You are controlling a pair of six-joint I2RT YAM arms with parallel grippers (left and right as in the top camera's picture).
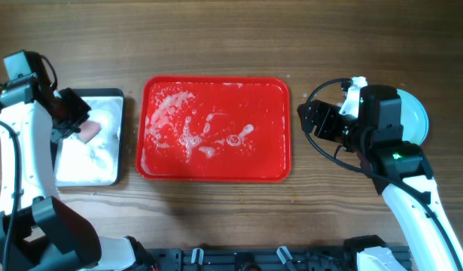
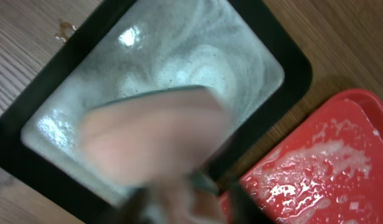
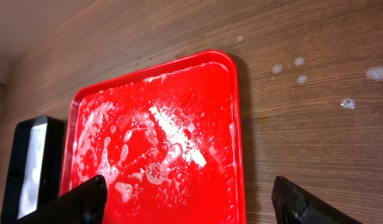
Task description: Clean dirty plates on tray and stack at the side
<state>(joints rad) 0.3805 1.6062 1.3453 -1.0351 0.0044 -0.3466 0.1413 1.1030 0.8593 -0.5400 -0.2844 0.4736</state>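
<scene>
The red tray point(image 1: 270, 98) lies at the table's middle, wet with white foam, with no plate on it; it also shows in the left wrist view point(image 2: 340, 162) and the right wrist view point(image 3: 197, 93). The pale turquoise plates point(image 1: 415, 120) sit at the far right, mostly hidden under my right arm, so I cannot tell how many there are. My left gripper point(image 1: 75, 114) point(image 2: 185, 200) is shut on a pink sponge point(image 1: 92, 130) point(image 2: 154, 137) over the foamy metal pan. My right gripper point(image 1: 307, 119) point(image 3: 190, 190) is open and empty, over the tray's right edge.
A black-rimmed silver pan point(image 1: 103, 94) point(image 2: 291, 56) full of soapy foam stands left of the tray. Water drops point(image 3: 297, 62) lie on the wood right of the tray. A small brown stain point(image 2: 65, 28) marks the table by the pan.
</scene>
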